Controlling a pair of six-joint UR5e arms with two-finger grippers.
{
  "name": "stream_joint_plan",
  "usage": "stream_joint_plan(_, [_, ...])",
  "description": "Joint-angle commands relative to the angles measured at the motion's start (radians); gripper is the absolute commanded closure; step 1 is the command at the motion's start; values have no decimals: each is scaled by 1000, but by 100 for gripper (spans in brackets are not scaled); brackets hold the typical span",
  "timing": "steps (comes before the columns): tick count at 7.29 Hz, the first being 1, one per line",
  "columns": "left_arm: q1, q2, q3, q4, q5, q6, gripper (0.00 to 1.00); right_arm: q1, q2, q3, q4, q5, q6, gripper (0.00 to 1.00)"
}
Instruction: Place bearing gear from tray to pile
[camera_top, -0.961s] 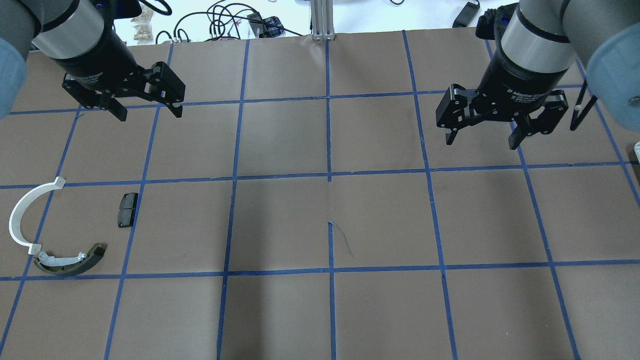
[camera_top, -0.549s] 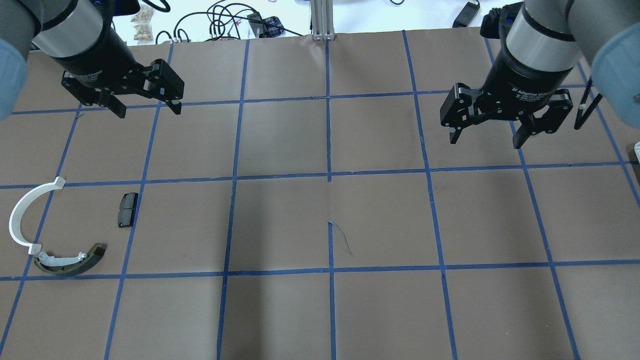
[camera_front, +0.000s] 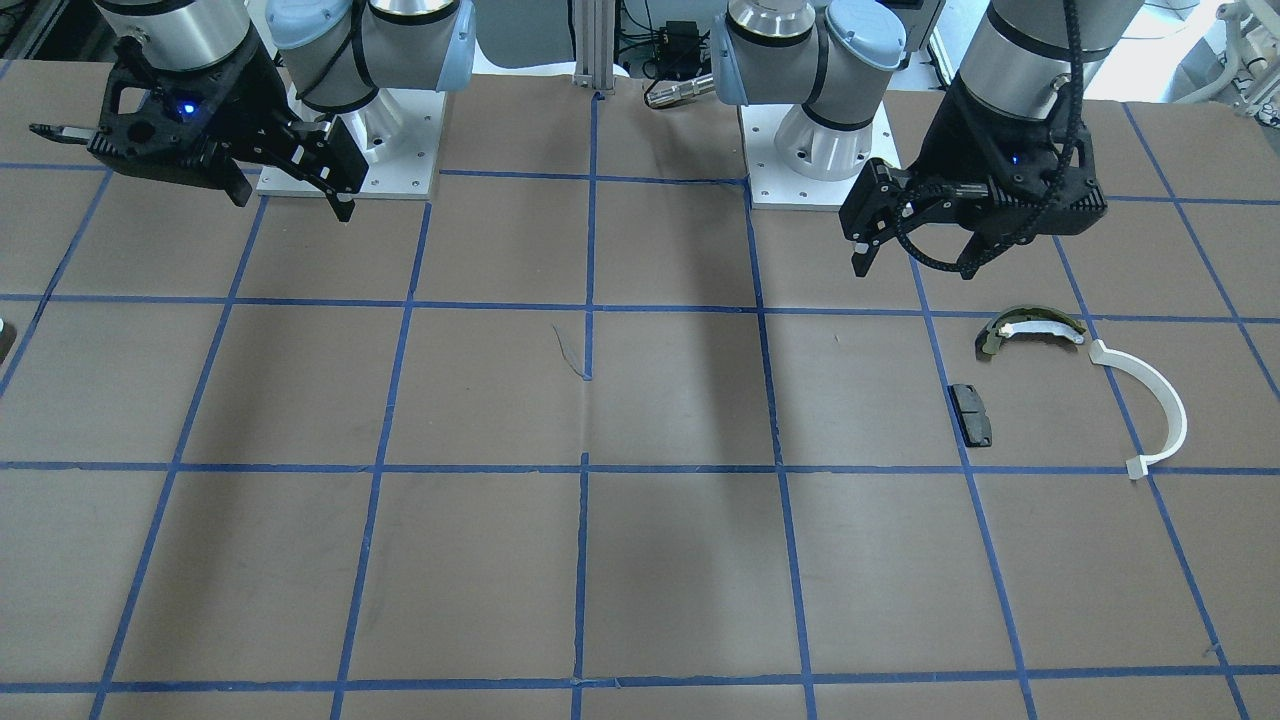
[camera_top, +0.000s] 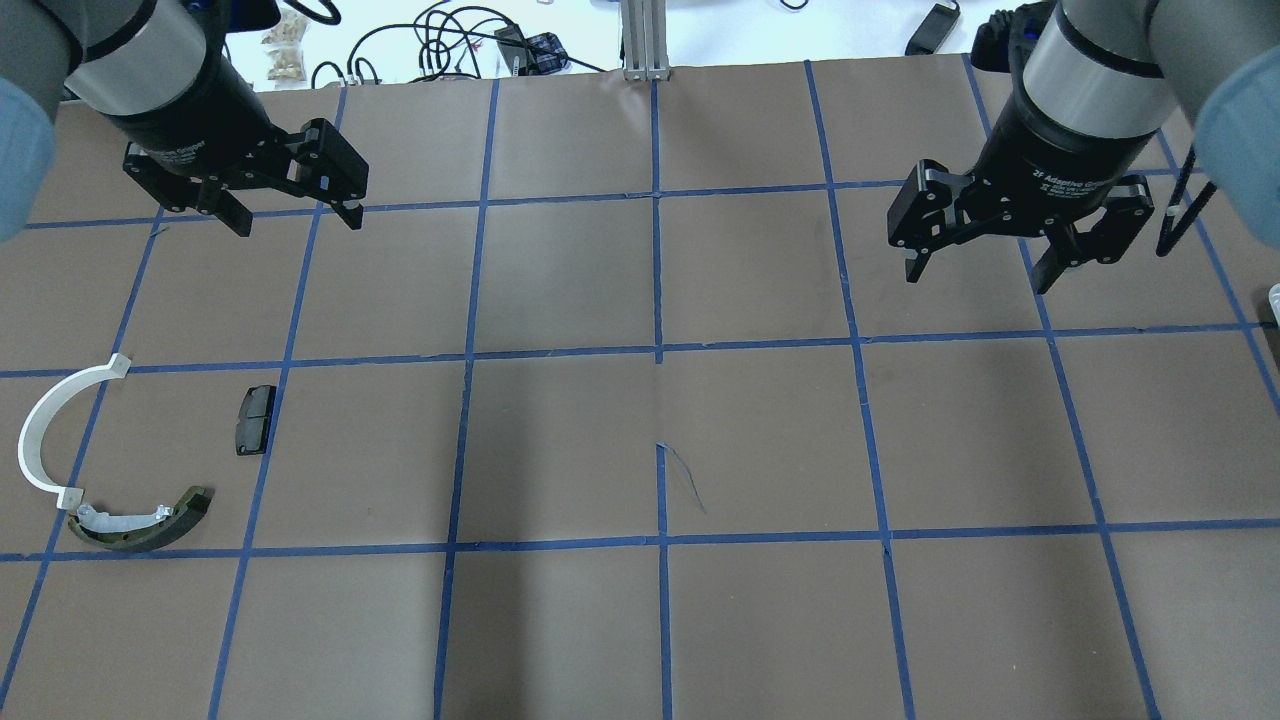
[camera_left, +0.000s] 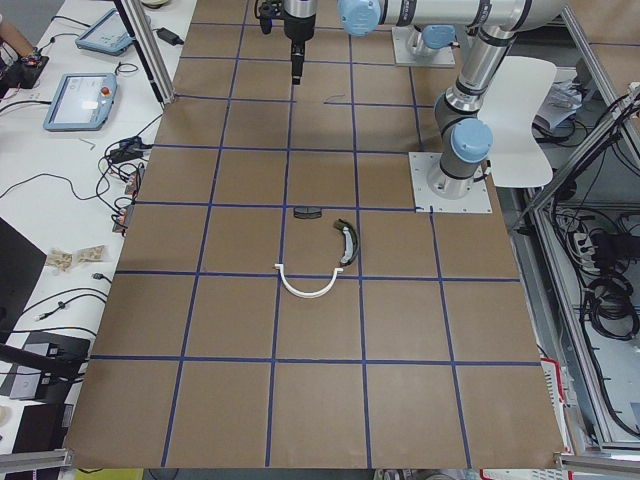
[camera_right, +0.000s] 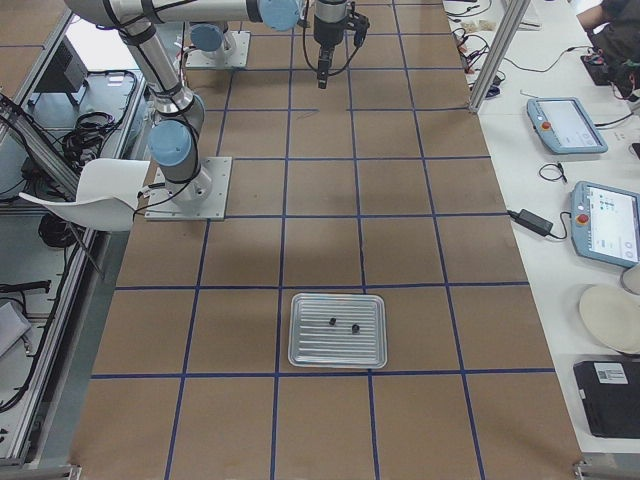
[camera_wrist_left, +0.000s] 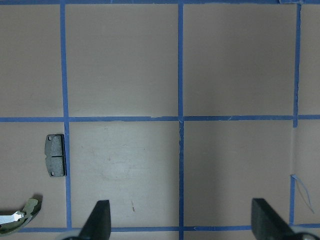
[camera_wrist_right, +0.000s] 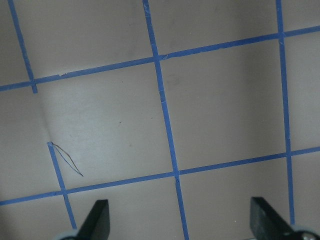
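Note:
The pile lies at the table's left: a thin white arc (camera_top: 40, 420), an olive-and-white curved shoe (camera_top: 140, 522) and a small black pad (camera_top: 254, 420). It also shows in the front view as the arc (camera_front: 1160, 405), the shoe (camera_front: 1030, 330) and the pad (camera_front: 971, 414). A silver tray (camera_right: 300, 355) holds two small dark parts (camera_right: 354, 327); which is the bearing gear is too small to tell. My left gripper (camera_top: 297, 222) hangs open and empty, high above the table. My right gripper (camera_top: 978, 278) is open and empty over bare table. The left wrist view shows the pad (camera_wrist_left: 55, 162).
The table is brown paper with a blue tape grid. An aluminium post (camera_top: 645, 40) and cables (camera_top: 450, 40) stand at its far edge. Tablets (camera_right: 565, 125) lie on a side table. The robot bases (camera_front: 350, 150) are bolted near the robot's edge.
My right gripper has shifted a little to the right and turned slightly, still open. My left gripper and the pile have not moved.

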Motion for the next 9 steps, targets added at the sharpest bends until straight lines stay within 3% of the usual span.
stream_joint_plan(1, [0, 0, 0, 0, 0, 0, 0, -24, -1, -2, 5, 8, 3, 0])
stream_joint_plan(3, [0, 0, 0, 0, 0, 0, 0, -39, 2, 1, -2, 5, 5, 0])
stream_joint_plan(4, [0, 0, 0, 0, 0, 0, 0, -106, 5, 7, -2, 4, 0, 0])
stream_joint_plan(6, [0, 0, 0, 0, 0, 0, 0, -297, 5, 9, 10, -34, -56, 0])
stream_joint_plan(9, [0, 2, 0, 0, 0, 0, 0, -573, 81, 10, -36, -35, -358, 0])
